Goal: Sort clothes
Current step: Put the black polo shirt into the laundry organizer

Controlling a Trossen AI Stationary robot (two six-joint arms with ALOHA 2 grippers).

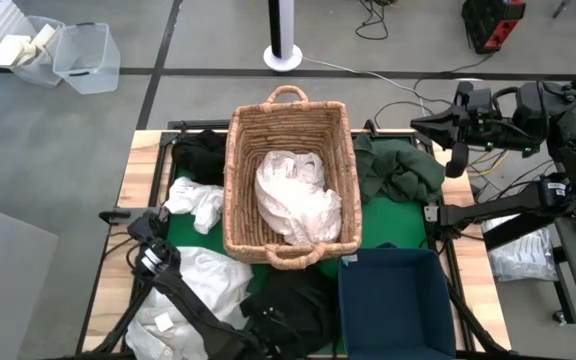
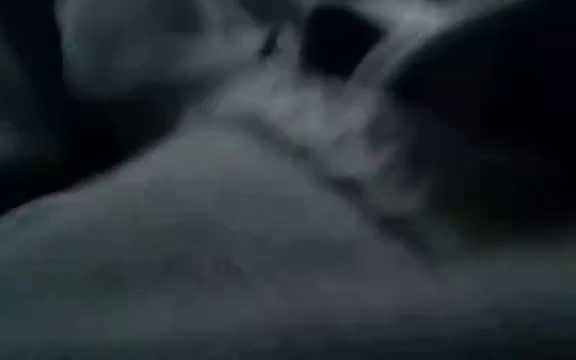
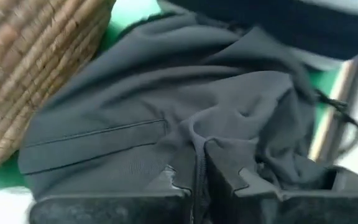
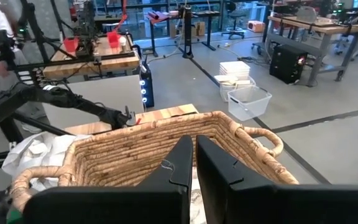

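- One left claw (image 3: pixel 199 180) is pinched on the black garment (image 3: pixel 166 112) beside the basket (image 1: pixel 288 180).
- Your right claw (image 4: pixel 194 165) waits, fingers together.
- Next, lift it slowly.

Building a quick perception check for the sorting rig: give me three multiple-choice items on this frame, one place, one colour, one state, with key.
1. Where is the blue bin?
A. far from the basket
B. beside the wicker basket, at its near right corner
C. inside the basket

2. What colour is the cloth in the basket?
A. white
B. black
C. red

3. How is the left gripper?
A. wide open
B. shut on the black garment
C. over the bin

Key: B, the high view shows the two together; A, pale fabric fills the basket; B, the fingers pinch a dark fold.
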